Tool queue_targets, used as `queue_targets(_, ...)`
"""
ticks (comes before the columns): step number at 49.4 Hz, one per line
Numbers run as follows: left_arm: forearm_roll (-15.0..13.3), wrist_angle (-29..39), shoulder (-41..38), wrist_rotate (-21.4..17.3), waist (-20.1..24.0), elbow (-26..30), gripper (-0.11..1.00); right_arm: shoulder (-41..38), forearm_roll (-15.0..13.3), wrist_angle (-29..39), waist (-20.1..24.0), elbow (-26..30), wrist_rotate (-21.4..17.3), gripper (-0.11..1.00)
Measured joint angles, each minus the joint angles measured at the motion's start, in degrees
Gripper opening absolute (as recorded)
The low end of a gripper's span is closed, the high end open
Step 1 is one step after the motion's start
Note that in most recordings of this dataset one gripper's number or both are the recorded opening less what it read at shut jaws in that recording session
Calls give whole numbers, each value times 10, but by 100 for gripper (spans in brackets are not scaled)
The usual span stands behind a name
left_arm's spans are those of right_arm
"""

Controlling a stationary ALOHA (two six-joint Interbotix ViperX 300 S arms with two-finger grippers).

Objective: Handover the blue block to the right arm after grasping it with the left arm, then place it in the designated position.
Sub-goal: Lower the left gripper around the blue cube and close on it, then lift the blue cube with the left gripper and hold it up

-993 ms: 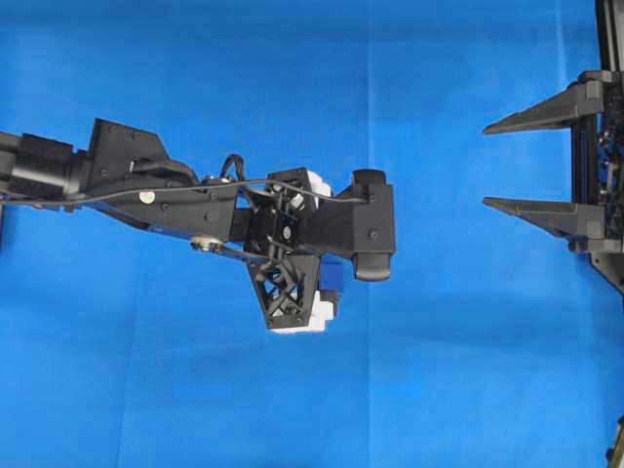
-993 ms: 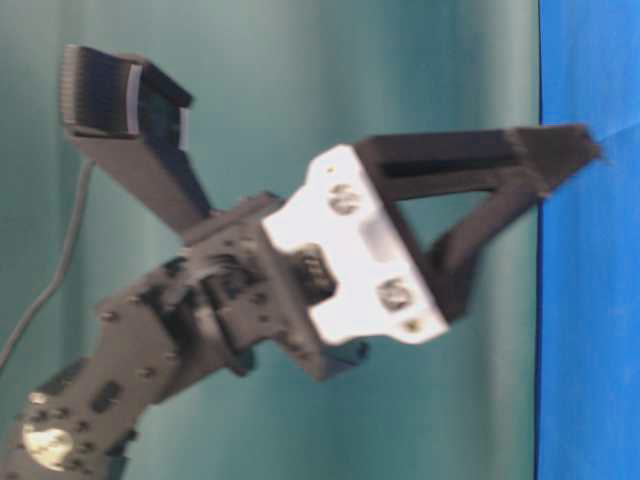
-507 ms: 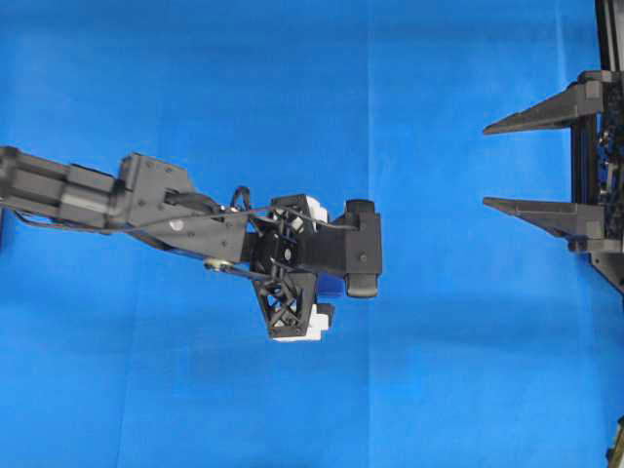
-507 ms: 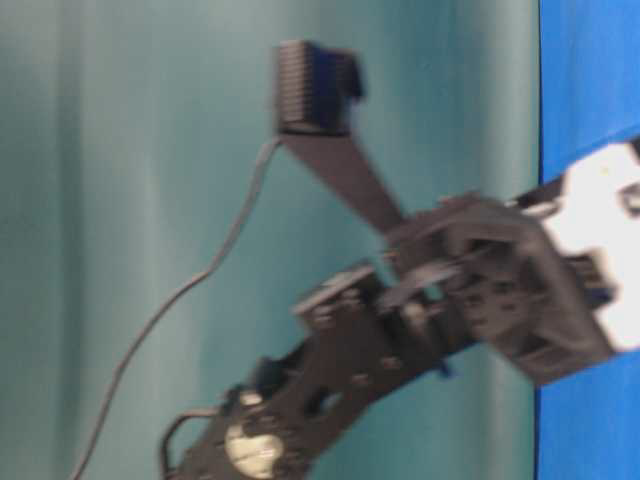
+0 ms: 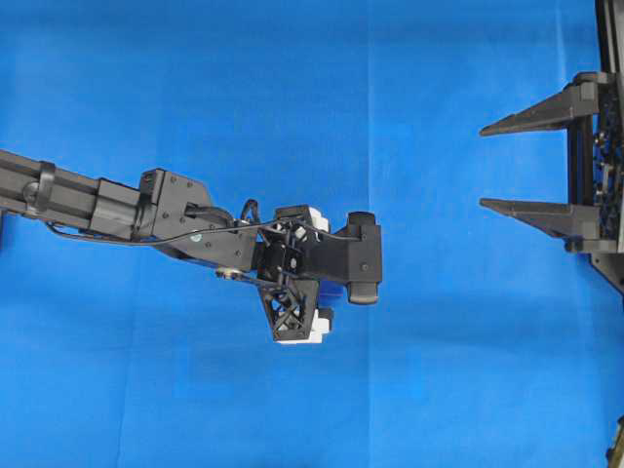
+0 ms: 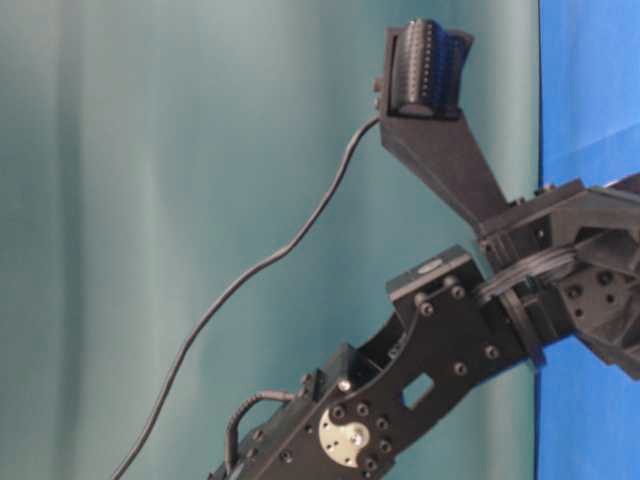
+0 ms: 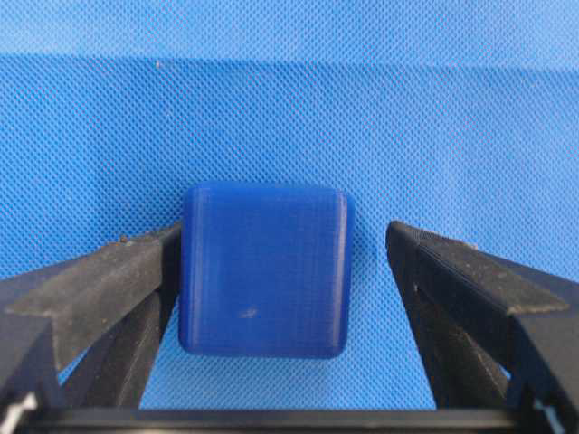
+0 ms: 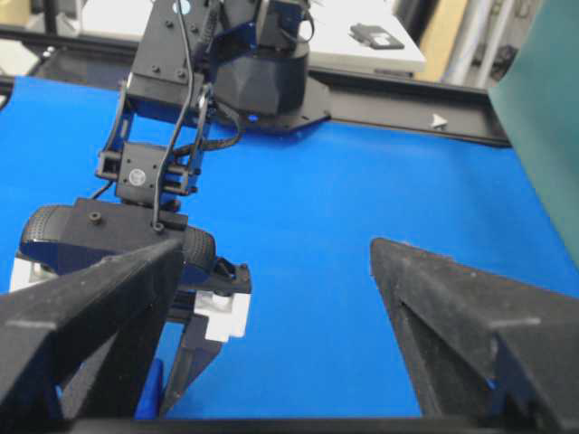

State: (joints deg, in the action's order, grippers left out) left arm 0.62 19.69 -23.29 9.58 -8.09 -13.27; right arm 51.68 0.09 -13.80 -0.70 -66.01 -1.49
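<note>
The blue block, a small dark-blue cube, lies on the bright blue cloth between the fingers of my left gripper. The jaws are open: the left finger rests against the block's side, and the right finger stands off with a gap. In the overhead view the left gripper points down at mid-table and covers most of the block. My right gripper waits open at the right edge, pointing left. It holds nothing, and a sliver of the block shows in its wrist view.
The blue cloth covers the whole table. A teal backdrop fills the table-level view behind the left arm. Beyond the cloth's far edge run a black frame rail and a white surface.
The left arm has come almost straight down toward the cloth, bringing its open jaws around the block. The right gripper has stayed in place, open.
</note>
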Motion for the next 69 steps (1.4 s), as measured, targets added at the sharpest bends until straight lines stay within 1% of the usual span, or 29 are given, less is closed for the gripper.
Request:
queue_targets(8, 0, 0, 0, 0, 1, -2, 91, -2, 0, 0, -1, 0, 0, 98)
queue_targets(13, 0, 0, 0, 0, 3, -4, 86, -2, 0, 0, -1, 0, 0, 98)
queue_targets(16, 0, 0, 0, 0, 5, -4, 75, -2, 0, -1, -1, 0, 0, 98)
queue_targets(20, 3, 0, 0, 0, 11, -5, 52, -3, 0, -1, 0, 0, 0, 98)
queue_targets(21, 4, 0, 0, -3, 11, -5, 48, -3, -1, -1, -1, 0, 0, 98)
queue_targets(58, 4, -6, 1, -6, 13, -8, 48, -5, 0, -3, -1, 0, 0, 98)
queue_targets(69, 5, 15, 22, -6, 9, -8, 48, -5, 0, -3, 0, 0, 0, 98)
